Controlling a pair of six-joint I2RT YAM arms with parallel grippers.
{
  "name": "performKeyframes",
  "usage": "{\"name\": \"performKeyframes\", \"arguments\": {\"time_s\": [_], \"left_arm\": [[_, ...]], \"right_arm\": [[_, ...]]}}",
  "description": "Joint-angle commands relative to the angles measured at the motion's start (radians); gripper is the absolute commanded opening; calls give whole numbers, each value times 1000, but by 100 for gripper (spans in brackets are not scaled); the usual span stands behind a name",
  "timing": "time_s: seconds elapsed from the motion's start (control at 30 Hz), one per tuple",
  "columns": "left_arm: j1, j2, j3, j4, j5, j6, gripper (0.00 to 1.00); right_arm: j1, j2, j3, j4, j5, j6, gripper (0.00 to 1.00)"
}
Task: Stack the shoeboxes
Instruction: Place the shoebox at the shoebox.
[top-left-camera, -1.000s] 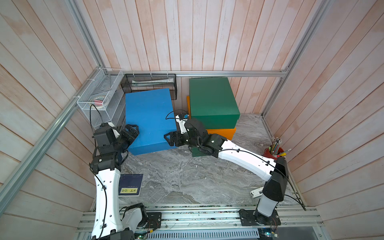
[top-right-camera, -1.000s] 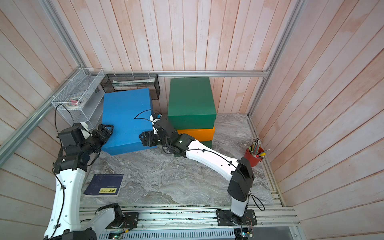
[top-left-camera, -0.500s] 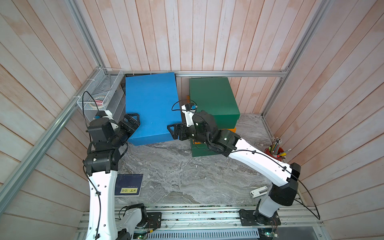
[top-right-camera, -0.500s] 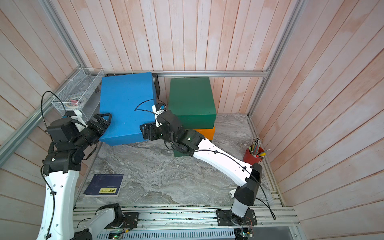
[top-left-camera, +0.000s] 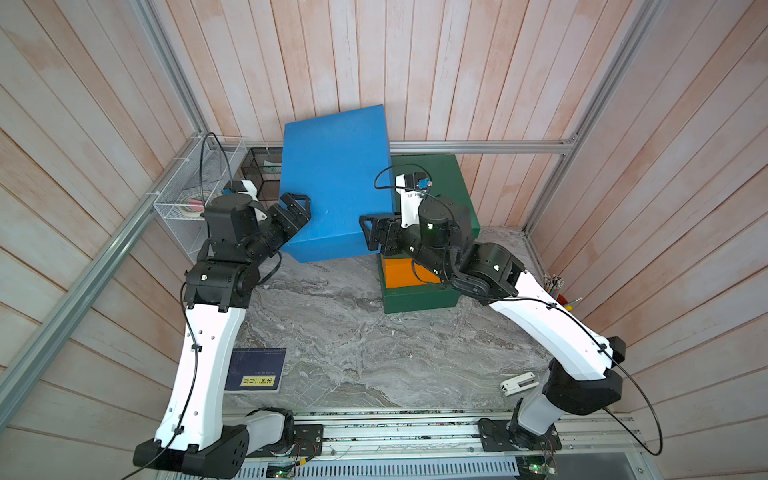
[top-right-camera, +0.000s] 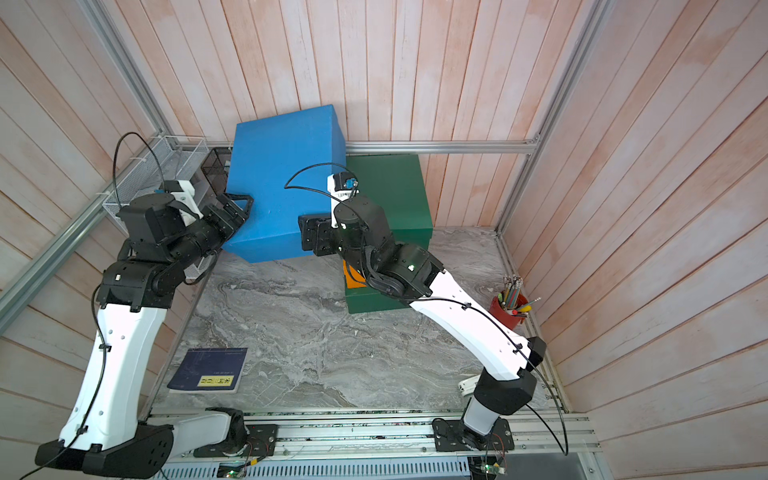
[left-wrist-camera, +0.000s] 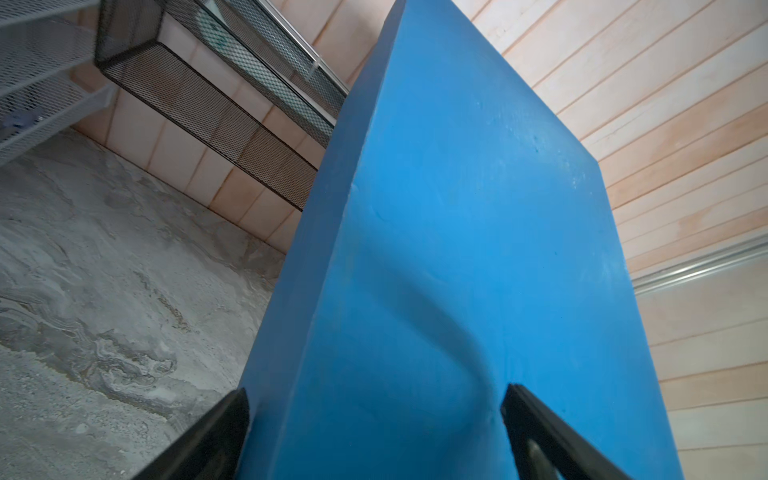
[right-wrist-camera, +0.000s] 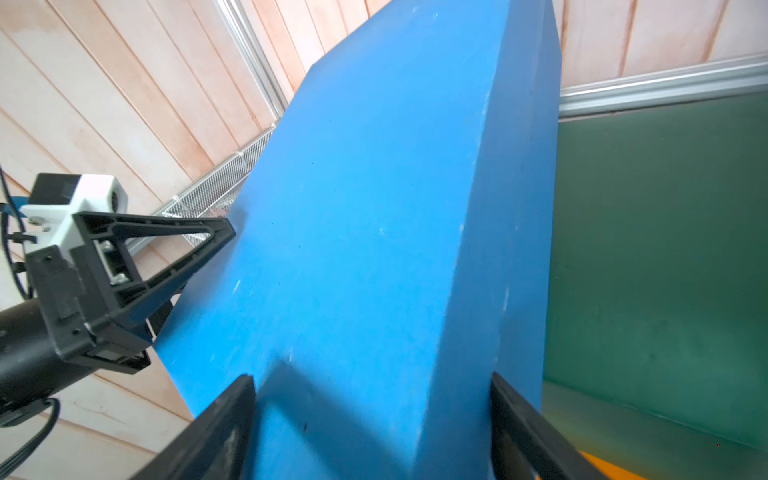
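- The blue shoebox (top-left-camera: 336, 183) is in the upper middle of both top views. It hangs tilted in the air, above the grey marble table (top-left-camera: 353, 345).
- The left gripper (top-left-camera: 300, 209) is clamped on the left side of this box. In the left wrist view its two black fingers (left-wrist-camera: 216, 432) stand wide, one on each face, and the cardboard between them is dented.
- The right gripper (top-left-camera: 366, 232) is clamped on the right lower side of the same box. In the right wrist view its fingers (right-wrist-camera: 523, 428) also stand wide, with the box edge between them.
- Just right of the blue box, against the back wall, three boxes stand in a pile: the lower green shoebox (top-left-camera: 415, 297) on the table, the orange shoebox (top-left-camera: 401, 272) on it, and the upper green shoebox (top-left-camera: 444, 183) on top.
- The right edge of the blue box covers part of the upper green one in a top view.
- A black mesh basket (top-left-camera: 259, 172) and a white wire rack (top-left-camera: 187, 195) are at the left of the blue box.
- A dark blue book (top-left-camera: 257, 368) lies at lower left of the table, and a red cup (top-right-camera: 507, 309) with pencils stands at the right edge.
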Motion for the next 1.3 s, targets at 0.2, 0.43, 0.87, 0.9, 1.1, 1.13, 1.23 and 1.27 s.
{"name": "performKeyframes", "arguments": {"time_s": [0.2,0.43,0.87,0.9,1.1,1.13,1.23,1.27], "left_arm": [[-236,261,390,69,59,-33,98],[-305,451,569,71,39,-22,98],[-334,582,666,116,31,-38,97],[-337,586,667,119,32,-40,97],[-370,611,670,133,31,-41,97],[-375,614,670,133,32,-41,97],[-392,615,664,136,28,-41,97],[-399,615,659,139,24,-39,97]], "right_arm": [[4,12,39,-81,-215,-34,85],[-108,-91,-150,17,-285,-2,85],[-387,-255,-412,150,-457,49,85],[-405,-255,-417,156,-476,51,85],[-517,-250,-421,177,-555,53,85],[-535,-247,-420,181,-569,53,85],[-591,-232,-415,180,-622,59,85],[-608,-228,-416,180,-636,62,85]]}}
